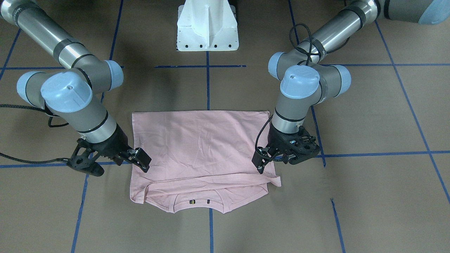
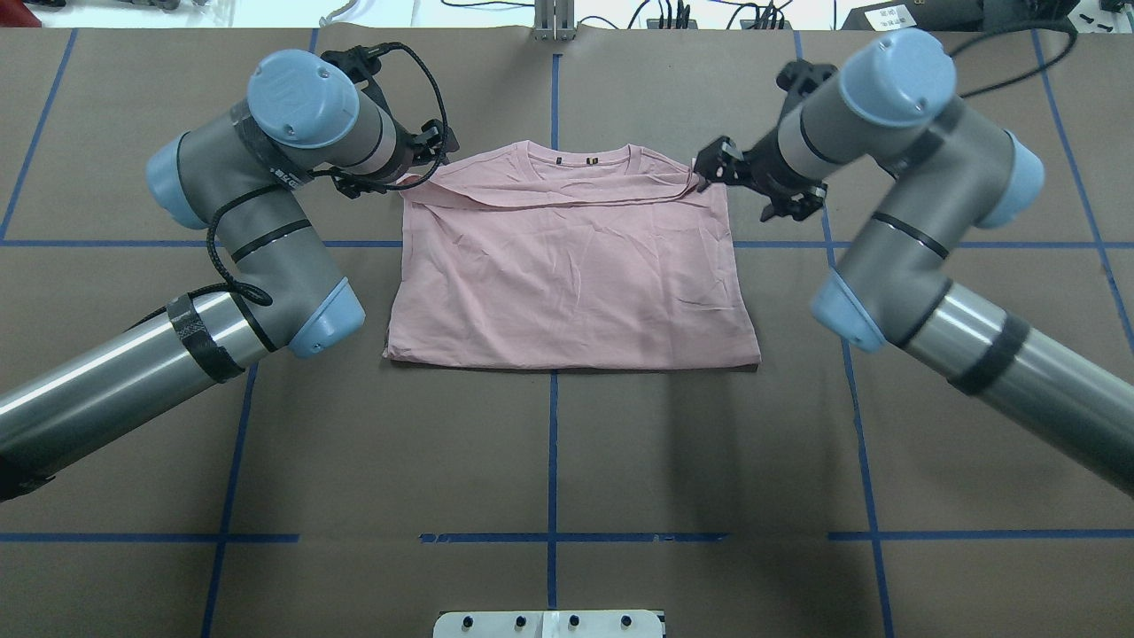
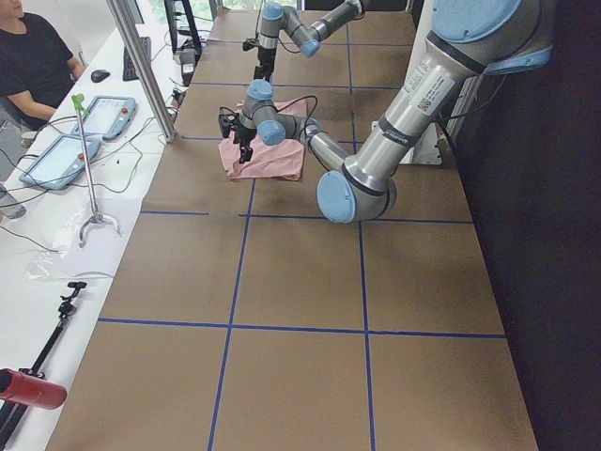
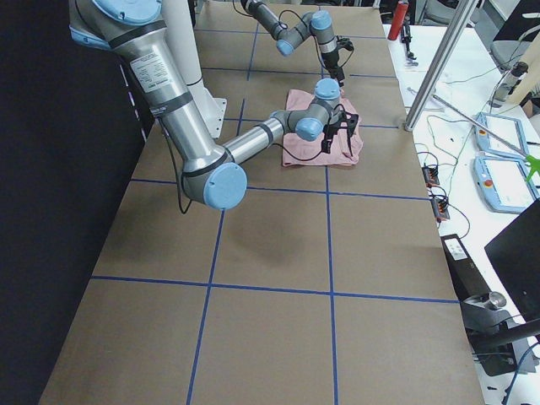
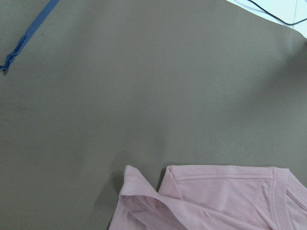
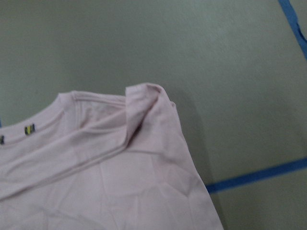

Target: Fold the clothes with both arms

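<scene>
The left claw (image 2: 416,168) is hovering near one corner of the folded-over hem of the T-shirt (image 2: 571,266), and the right claw (image 2: 709,170) is hovering near the opposite corner — both jaws are sitting open above the fabric at the collar end. The T-shirt is lying flat on the brown tabletop (image 2: 549,461), centred between the two arms, with its lower half doubled up so the hem edge is resting just short of the collar (image 2: 580,159). Judging by this, the bottom-to-top fold is nearing completion; the next move is likely calling for both claws to be withdrawing outward without dragging the cloth. Blue tape lines (image 2: 553,443) are dividing the tabletop into squares. A white pedestal base (image 1: 207,26) is standing behind the shirt, and a side desk (image 3: 56,188) with tablets is flanking the work area.
</scene>
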### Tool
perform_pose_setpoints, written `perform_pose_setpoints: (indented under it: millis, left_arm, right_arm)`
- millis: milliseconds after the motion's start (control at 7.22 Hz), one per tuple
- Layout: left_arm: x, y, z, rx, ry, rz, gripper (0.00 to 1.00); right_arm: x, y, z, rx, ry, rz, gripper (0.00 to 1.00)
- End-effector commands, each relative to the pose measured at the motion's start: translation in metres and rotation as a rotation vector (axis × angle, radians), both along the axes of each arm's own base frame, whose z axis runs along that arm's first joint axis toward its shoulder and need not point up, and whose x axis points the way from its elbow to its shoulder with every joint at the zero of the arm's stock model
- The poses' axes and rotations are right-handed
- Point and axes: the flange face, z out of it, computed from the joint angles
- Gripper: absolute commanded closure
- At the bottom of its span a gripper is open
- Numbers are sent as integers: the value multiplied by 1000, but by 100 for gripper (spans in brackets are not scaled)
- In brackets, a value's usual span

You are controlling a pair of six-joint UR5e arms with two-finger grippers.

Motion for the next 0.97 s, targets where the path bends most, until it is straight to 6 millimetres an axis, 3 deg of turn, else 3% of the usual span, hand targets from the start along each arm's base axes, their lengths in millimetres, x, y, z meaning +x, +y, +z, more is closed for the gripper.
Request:
perform_pose_setpoints:
  millis: [0, 415, 554, 692, 831]
  left_arm:
    - [-3, 17, -17, -16, 35, -11, 0]
    - [-4, 25, -9, -36, 15, -4, 0]
    - [-8, 29, -4, -36, 15, -5, 0]
    - [-18, 40, -4, -27, 27, -2, 0]
    - [-19, 42, -1, -28, 26, 0, 0]
  right_arm:
    - [-1, 88, 35, -8, 21, -83, 0]
    - [-53, 132, 52, 26, 83, -130, 5]
    - [-57, 133, 55, 24, 91, -133, 11]
    - [-57, 133, 57, 19, 91, -139, 28]
    - [-57, 133, 59, 17, 94, -141, 35]
